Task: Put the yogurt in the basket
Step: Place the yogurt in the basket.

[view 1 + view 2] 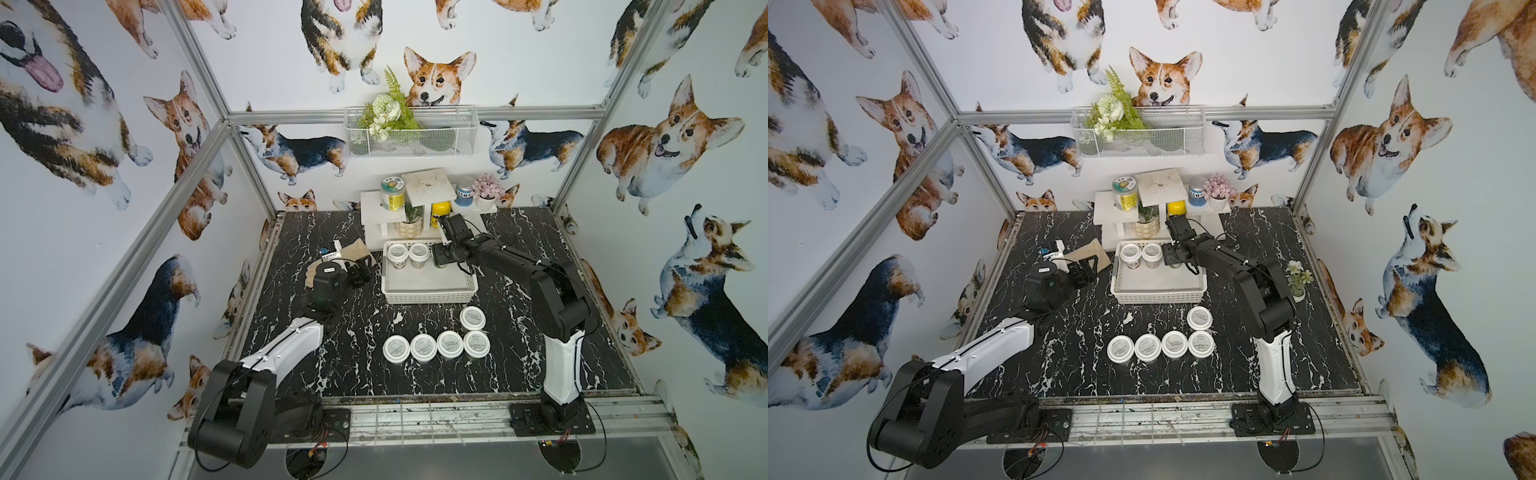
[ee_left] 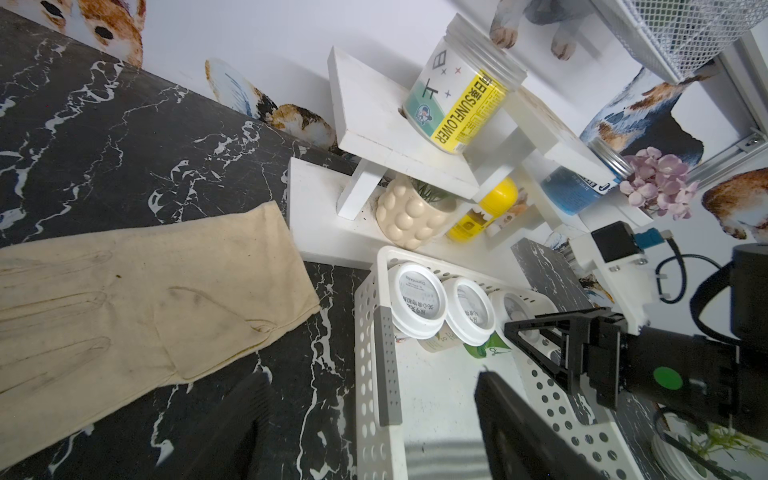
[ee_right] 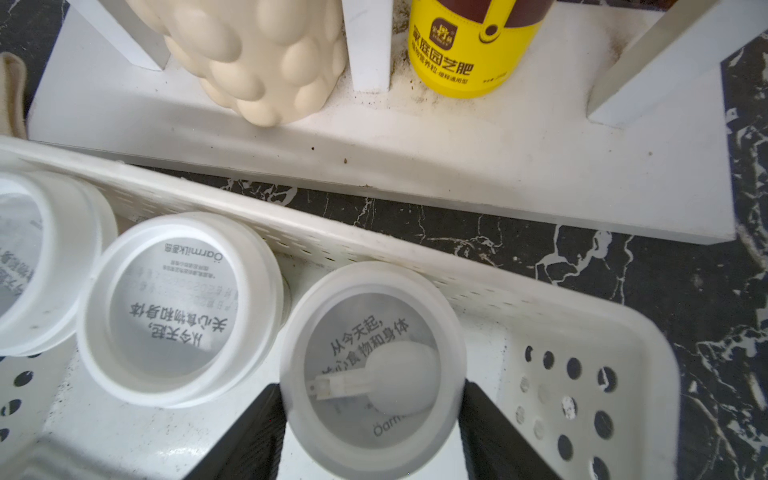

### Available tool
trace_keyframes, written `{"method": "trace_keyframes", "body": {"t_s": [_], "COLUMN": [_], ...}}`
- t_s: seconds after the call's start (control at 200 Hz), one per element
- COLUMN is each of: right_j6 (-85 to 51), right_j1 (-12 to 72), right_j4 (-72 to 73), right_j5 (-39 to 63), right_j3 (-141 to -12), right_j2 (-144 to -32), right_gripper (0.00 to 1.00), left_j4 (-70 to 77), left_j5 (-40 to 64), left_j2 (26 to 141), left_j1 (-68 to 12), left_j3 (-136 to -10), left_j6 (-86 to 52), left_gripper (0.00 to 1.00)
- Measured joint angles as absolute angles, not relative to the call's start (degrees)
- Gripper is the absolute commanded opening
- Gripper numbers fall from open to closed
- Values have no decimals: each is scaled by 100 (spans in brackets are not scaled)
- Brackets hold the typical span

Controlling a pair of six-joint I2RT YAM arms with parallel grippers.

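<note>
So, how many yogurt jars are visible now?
8. Five on the table: a row of four, one behind its right end. Two in the basket along its far wall; a third jar beside them, gripped by the right tool.

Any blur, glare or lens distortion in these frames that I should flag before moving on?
Both top views: even light, no glare, but the wide lens splays the frame posts outward. Left wrist view: glove and shelf sharp, the left hand dark and blurred at the edge. Right wrist view: yellow bottle print crisp, the jar in the right hand slightly soft.
</note>
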State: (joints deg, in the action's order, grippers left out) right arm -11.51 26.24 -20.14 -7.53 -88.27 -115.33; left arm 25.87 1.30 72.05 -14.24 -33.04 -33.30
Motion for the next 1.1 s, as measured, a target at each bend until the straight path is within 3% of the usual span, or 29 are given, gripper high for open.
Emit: {"method": "trace_keyframes", "body": {"t_s": [0.245, 0.531, 1.101], "right_j6": [-1160, -1173, -1339], "right_j1": [2624, 2652, 2657], "right_j4": [-1997, -1997, -2003], "right_j5": [-725, -676, -478], "right_j3": [-8855, -8877, -8685], "right_j2": [-11563, -11570, -11231], "right_gripper": [70, 78, 81], "left_j4": [2587, 2587, 2589], "left_j5": [130, 130, 145], "left_j2": [7205, 7205, 7220], "left_j1": [-1424, -1424, -1424], "left_j3": [-3304, -3304, -3326], "left_j6": [-3328, -3328, -3326], "left_gripper": [83, 82, 83]}}
